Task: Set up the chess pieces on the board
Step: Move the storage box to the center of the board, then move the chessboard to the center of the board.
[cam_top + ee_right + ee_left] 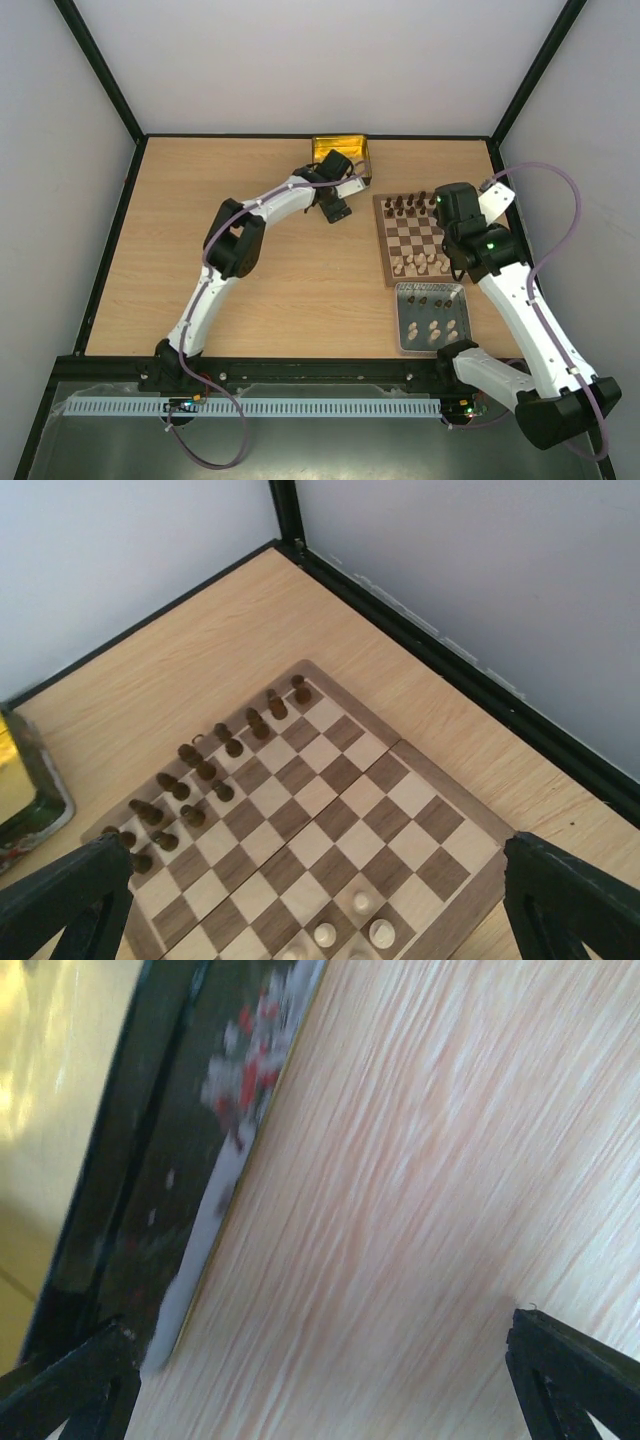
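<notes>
the tabletop (280, 270) is carrying your board (410, 238) on its right side, slightly skewed. your right tool (315, 850) is hovering over it, fingers apart; your left tool (320, 1345), equally spread, is hanging beside the tin (340, 148). the chess pieces (405, 207) are standing in rows running left to right, dark ones at the far edge, cream ones at the near edge.

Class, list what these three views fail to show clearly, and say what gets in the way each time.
Top view: the right arm covers the board's right edge, hiding whatever stands there.
Left wrist view: the tin's printed side is motion-blurred, so its pattern is unreadable.
Right wrist view: the bottom edge cuts off the rows with the cream pieces.
Top view: the loose pieces on the tray are too small to identify.
</notes>
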Controlling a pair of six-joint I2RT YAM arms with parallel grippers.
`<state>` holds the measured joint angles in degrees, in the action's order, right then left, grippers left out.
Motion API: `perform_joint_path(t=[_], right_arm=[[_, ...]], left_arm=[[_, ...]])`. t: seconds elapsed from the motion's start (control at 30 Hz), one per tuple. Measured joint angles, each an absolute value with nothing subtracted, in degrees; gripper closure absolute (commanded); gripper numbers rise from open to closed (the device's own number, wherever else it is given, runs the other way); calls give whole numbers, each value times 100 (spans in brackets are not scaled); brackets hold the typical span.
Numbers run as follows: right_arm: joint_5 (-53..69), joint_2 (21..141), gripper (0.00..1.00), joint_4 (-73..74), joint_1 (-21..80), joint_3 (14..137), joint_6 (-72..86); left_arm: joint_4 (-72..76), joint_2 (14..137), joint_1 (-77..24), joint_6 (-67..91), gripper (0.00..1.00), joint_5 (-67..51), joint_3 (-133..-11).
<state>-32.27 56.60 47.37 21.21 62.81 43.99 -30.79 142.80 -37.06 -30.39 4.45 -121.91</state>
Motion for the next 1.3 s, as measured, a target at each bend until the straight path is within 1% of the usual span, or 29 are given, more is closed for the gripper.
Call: perform_joint_path(t=[0.17, 0.3, 0.43, 0.6, 0.67, 0.9, 1.0, 1.1, 1.3], right_arm=[[-3225, 5758, 2, 4740, 1837, 6278, 4486], [-3109, 5789, 2, 4731, 1527, 6278, 4611], [-2849, 5970, 2, 4617, 1061, 6285, 4814], [-2272, 6477, 2, 4399, 169, 6285, 5072], [-2034, 6698, 0, 4313, -163, 6285, 5177], [-1076, 7303, 4, 3900, -1481, 6117, 5671], [-854, 7590, 4, 3693, -1831, 6095, 5972], [-663, 8034, 3, 3577, -1890, 6241, 6263], [-305, 9137, 2, 3522, -1890, 7054, 6517]], left_arm=[[-2921, 13760, -3470, -2982, 0, 506, -11371], [-2950, 13141, -3275, -2738, 0, 16, -10827], [-3183, 11629, -3127, -2561, 0, -928, -9929], [-3479, 10053, -3162, -2550, 1, -1850, -9749], [-3559, 9588, -3201, -2550, 1, -2062, -9467], [-3929, 8923, -3199, -2547, 1, -2307, -8090], [-4042, 8720, -3183, -2545, 0, -2377, -7756], [-4130, 8425, -3181, -2547, 1, -2429, -7664], [-4294, 7874, -3168, -2613, 0, -2569, -7642]])
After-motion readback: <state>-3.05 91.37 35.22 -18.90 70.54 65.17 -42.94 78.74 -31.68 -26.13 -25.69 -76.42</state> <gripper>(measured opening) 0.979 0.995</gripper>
